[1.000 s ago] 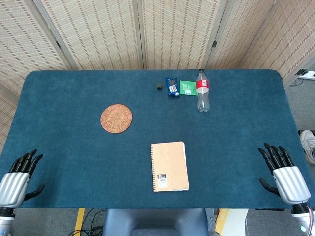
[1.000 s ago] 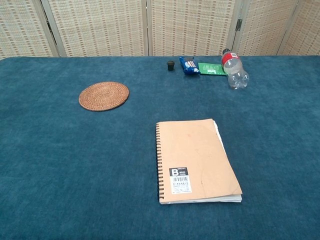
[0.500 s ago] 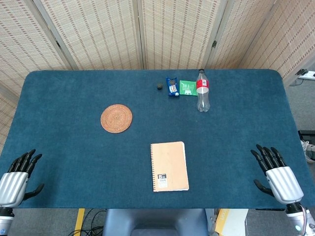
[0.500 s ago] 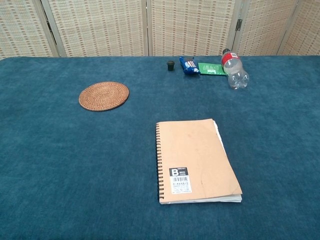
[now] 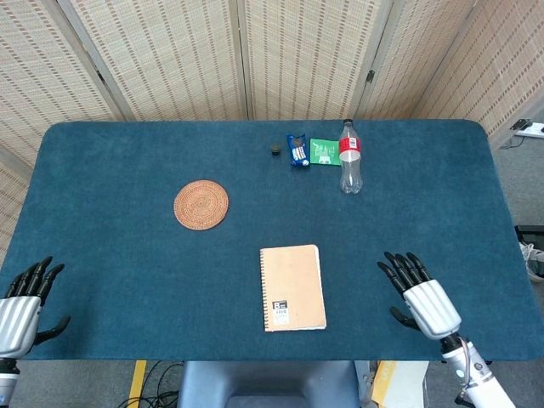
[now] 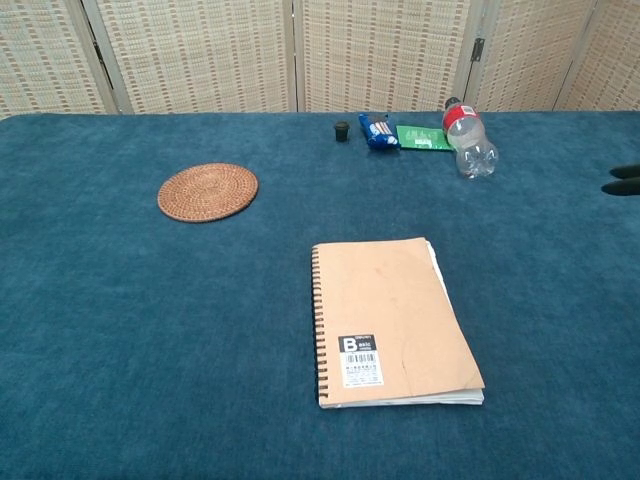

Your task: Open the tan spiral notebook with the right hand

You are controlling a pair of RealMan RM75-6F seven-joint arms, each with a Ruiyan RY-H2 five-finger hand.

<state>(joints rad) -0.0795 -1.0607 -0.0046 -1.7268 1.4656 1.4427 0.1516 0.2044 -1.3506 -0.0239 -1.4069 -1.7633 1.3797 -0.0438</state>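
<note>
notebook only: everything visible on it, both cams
The tan spiral notebook lies flat and closed on the blue table, near the front edge at centre. Its cover looks like plain kraft card, with a dark wire spiral down its left side and a black "B" label with a barcode near the bottom left. White page edges show along the bottom and at the upper right corner. Nothing touches it; the right hand is off to its right, apart from it.

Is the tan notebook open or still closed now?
Closed. The tan spiral notebook lies flat with its cover up; the right hand is beside it, apart, fingers spread.
</note>
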